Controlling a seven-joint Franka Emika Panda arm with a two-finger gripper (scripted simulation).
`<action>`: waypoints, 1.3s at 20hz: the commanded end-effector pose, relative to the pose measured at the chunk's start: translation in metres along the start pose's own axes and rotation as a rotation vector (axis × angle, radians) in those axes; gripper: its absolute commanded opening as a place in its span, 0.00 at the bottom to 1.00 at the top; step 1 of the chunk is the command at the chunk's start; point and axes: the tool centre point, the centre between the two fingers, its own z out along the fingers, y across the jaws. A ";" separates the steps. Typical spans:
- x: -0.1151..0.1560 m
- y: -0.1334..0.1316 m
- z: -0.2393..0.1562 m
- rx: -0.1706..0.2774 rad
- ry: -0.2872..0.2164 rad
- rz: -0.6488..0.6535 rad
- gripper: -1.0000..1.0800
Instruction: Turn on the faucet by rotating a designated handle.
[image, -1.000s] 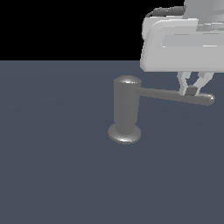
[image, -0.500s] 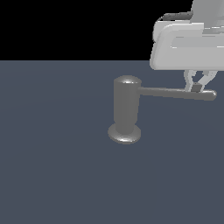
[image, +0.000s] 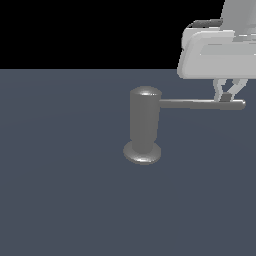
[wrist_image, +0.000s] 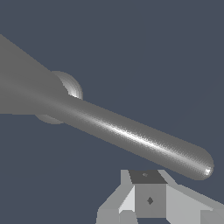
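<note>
Gripper at the handle's tip
The gripper hangs just in front of the handle of the faucet; its grip cannot be told

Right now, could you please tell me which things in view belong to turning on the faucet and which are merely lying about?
Belong to the job:
- dull grey metal upright faucet
- long thin grey rod handle
- white gripper

Lying about:
- nothing; only the dark blue-grey floor
</note>
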 end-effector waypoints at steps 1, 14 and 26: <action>0.001 0.007 0.011 0.003 -0.023 0.006 0.00; 0.032 0.035 0.017 0.005 -0.035 0.012 0.00; 0.072 0.020 0.005 0.007 -0.007 -0.026 0.00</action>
